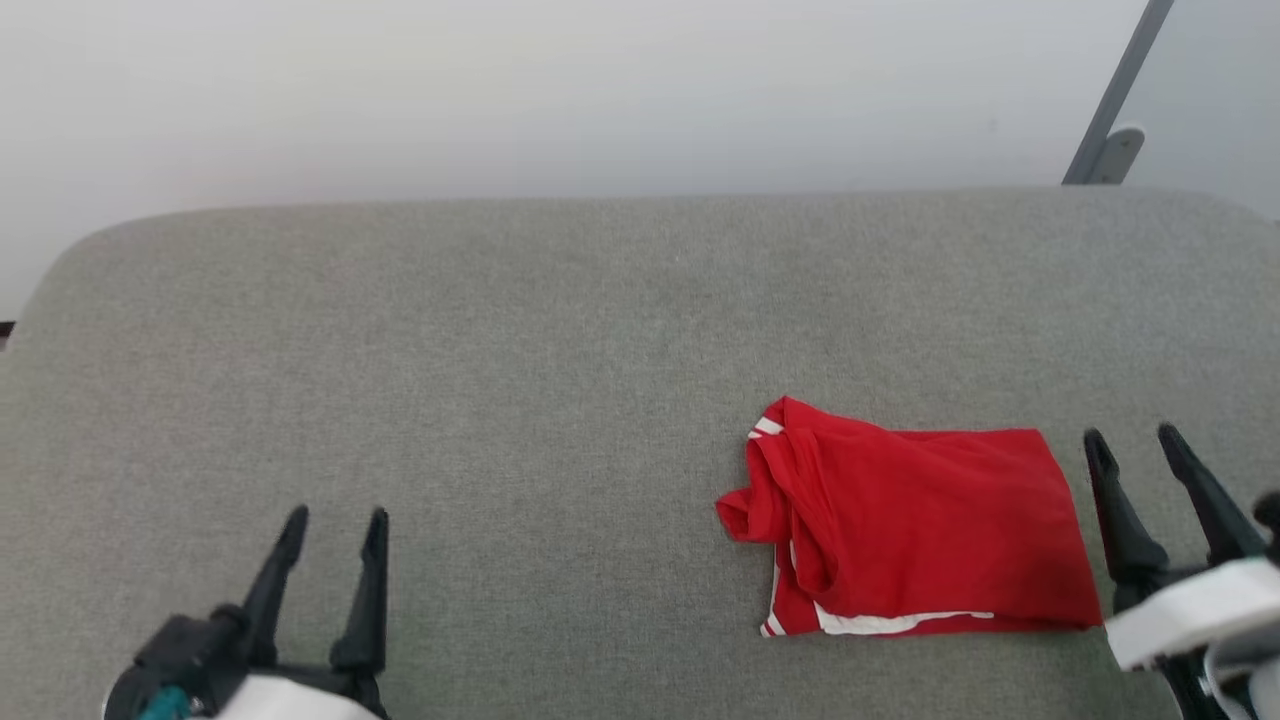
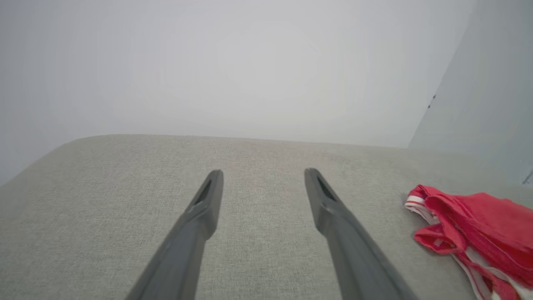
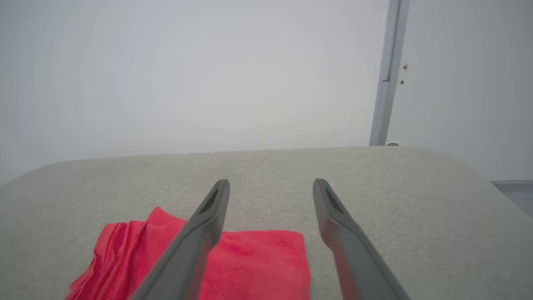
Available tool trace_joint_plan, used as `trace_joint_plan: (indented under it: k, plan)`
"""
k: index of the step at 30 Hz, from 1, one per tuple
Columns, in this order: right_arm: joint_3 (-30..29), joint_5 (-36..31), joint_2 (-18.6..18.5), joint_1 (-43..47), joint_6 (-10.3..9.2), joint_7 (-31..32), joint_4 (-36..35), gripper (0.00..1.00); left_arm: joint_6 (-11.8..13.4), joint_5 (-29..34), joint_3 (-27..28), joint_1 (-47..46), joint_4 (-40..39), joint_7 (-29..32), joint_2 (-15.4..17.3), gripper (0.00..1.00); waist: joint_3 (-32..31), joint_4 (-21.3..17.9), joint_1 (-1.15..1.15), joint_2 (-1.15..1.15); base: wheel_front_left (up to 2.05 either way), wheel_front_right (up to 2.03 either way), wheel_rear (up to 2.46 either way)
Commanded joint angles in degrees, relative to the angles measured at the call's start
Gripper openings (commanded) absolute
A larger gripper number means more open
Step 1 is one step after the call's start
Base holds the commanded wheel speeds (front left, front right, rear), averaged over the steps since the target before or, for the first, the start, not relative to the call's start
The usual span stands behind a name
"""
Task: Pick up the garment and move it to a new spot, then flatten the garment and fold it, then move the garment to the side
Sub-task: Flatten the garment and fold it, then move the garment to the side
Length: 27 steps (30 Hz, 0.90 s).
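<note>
On a grey cushioned surface [image 1: 500, 350], the head view shows the garment [image 1: 910, 535] folded right of centre, the left gripper [image 1: 338, 514] well apart and the right gripper [image 1: 1132, 434] just beside it. Left wrist view: fingers [image 2: 204, 208] spread wide, empty. Right wrist view: fingers [image 3: 208, 216] spread wide, one in front of the red cloth, gripping nothing.

Red garment [image 1: 920, 525] with white stripe trim lies on grey cushion [image 1: 500, 380].
</note>
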Motion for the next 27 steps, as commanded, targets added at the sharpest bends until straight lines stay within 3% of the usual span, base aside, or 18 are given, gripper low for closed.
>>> trace_joint_plan:
  k: [1,7,15,22,27]
  plan:
    - [-1.77,-0.86,0.91,1.86,-0.03,-0.26,-1.37,1.00,0.05,0.70,-0.01,1.63,-0.67,-0.09,-0.09,1.00,-0.93,0.38,0.00,0.00,0.00,0.00,0.00]
    - [-8.34,-3.35,3.59,9.16,-0.03,-0.27,-6.73,1.00,0.05,0.94,-0.82,5.63,-3.40,-0.09,-0.18,1.00,-1.87,0.82,0.00,0.00,0.00,0.00,0.00]
    - [-12.27,-4.39,4.80,14.29,-0.03,-0.28,-10.15,1.00,0.05,0.38,-0.62,8.45,-5.87,-0.09,0.02,1.00,-1.60,0.99,0.00,0.00,0.00,0.00,0.00]
    - [-12.41,-4.84,5.25,13.86,-0.03,0.81,-11.08,1.00,0.05,0.56,-0.81,7.27,-6.61,-0.09,0.18,1.00,-0.40,1.07,0.00,0.00,0.00,0.00,0.00]
    - [-10.90,-5.17,2.86,10.08,-0.03,6.36,-9.32,1.00,0.05,0.03,-2.01,5.30,-6.39,-0.09,0.32,1.00,2.32,1.25,0.00,0.00,0.00,0.00,0.00]
